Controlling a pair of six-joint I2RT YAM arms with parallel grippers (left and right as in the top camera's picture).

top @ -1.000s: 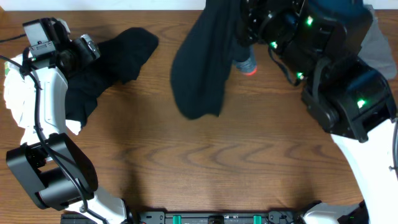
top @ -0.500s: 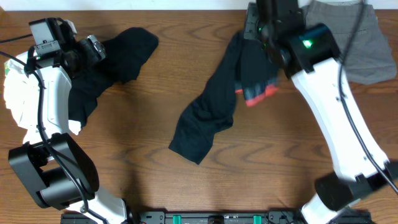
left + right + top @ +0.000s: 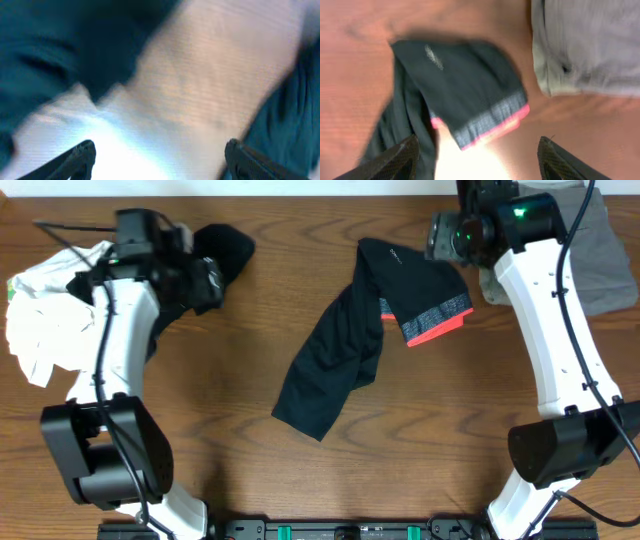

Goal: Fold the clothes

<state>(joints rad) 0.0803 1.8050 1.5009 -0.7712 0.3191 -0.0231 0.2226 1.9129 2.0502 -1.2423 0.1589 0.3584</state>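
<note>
Trousers [image 3: 335, 360] lay skewed at centre, waistband near the shorts [image 3: 590, 45], and with your right gripper [image 3: 477, 150] and left gripper [image 3: 160, 155] both spread and empty, you risked pinching a single layer and dragging the bunched leg into a lopsided fold.

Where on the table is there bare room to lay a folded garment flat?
The widest bare wood is the front strip of the table, below the black trousers. A narrower gap lies between the trousers and the black garment. Crowded: the left edge with the white T-shirt, and the far right corner with the grey shorts.
</note>
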